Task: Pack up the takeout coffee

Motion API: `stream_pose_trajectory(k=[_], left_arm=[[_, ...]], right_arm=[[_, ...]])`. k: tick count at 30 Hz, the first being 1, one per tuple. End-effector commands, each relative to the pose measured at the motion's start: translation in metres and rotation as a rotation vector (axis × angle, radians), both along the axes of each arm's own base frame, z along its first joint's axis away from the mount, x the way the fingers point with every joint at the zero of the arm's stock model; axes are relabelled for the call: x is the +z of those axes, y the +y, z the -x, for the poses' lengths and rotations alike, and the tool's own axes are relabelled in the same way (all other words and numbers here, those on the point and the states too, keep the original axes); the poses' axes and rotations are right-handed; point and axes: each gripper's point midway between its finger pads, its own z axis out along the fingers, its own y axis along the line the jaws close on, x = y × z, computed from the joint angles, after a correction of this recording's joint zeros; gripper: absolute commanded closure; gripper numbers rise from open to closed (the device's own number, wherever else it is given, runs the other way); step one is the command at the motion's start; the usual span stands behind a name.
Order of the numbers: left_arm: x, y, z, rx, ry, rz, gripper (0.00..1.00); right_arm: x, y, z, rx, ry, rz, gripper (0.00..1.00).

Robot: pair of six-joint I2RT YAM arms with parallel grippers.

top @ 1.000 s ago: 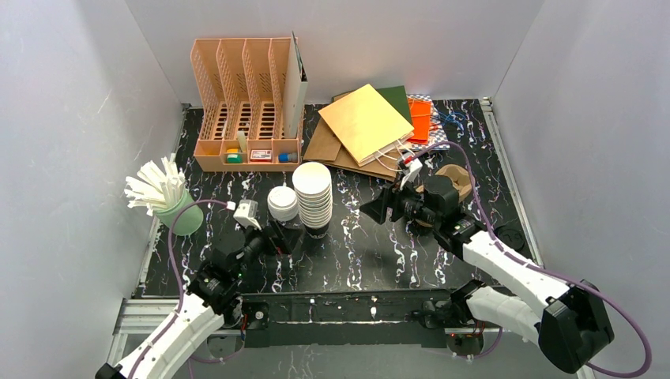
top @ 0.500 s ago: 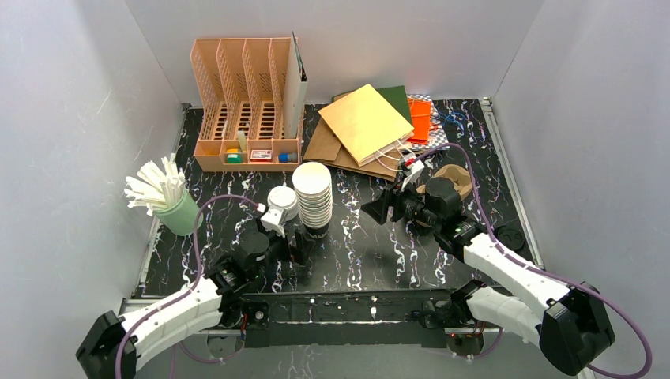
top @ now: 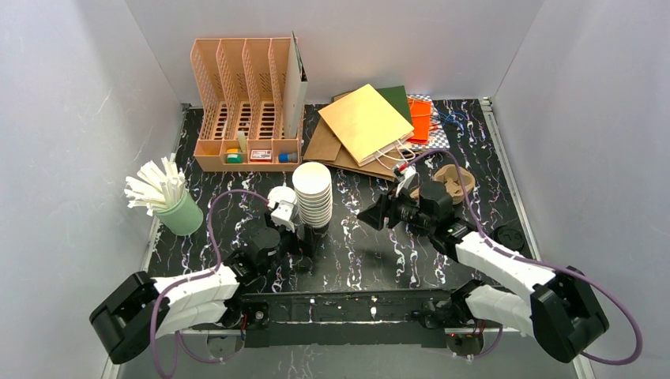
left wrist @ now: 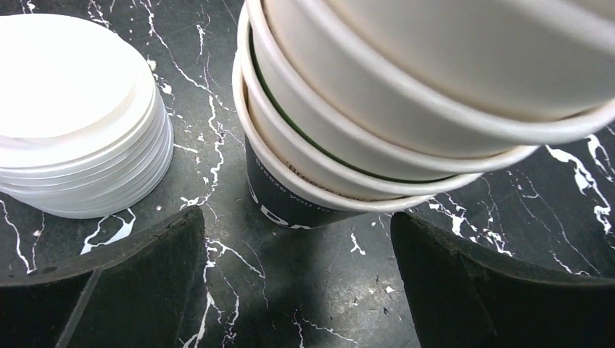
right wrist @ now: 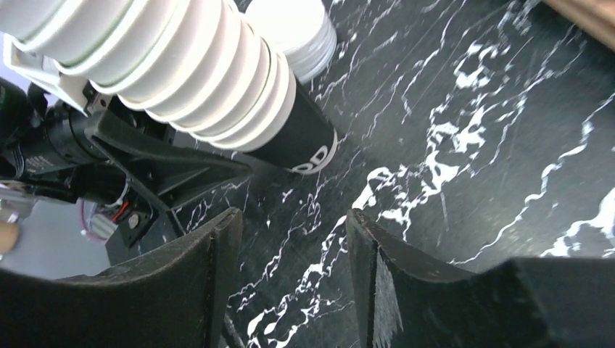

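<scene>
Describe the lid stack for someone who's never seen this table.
From the peach organizer back left, come forward to the tall cup stack. The lid stack sits just left of it: a squat pile of flat white discs, not nested cups.

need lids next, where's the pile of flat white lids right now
Top view: the pile of lids sits left of centre, just left of the tall cup stack; the left wrist view shows a gap between their bases.

Cup stack (top: 314, 196) beside lid pile (left wrist: 72, 109); straws (top: 154, 185) left; paper bags (top: 365, 122) behind.
</scene>
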Motion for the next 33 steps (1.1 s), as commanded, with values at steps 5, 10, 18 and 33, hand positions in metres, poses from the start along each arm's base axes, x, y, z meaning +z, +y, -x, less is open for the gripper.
stream_pose_trajectory(k=[5, 10, 18, 33], left_arm=[[0.015, -0.004, -0.016, 0.041, -0.075, 0.024, 0.05], [0.011, 0.001, -0.020, 0.077, -0.075, 0.009, 0.08], [0.006, 0.013, -0.026, 0.155, -0.076, -0.006, 0.12], [0.001, 0.045, -0.043, 0.328, -0.071, -0.011, 0.13]], right_arm=[[-0.016, 0.023, 0.012, 0.106, -0.045, -0.018, 0.38], [-0.030, 0.040, 0.008, 0.117, -0.059, -0.019, 0.41], [-0.048, 0.074, -0.004, 0.132, -0.068, -0.032, 0.48], [-0.071, 0.132, -0.043, 0.180, -0.080, -0.066, 0.53]])
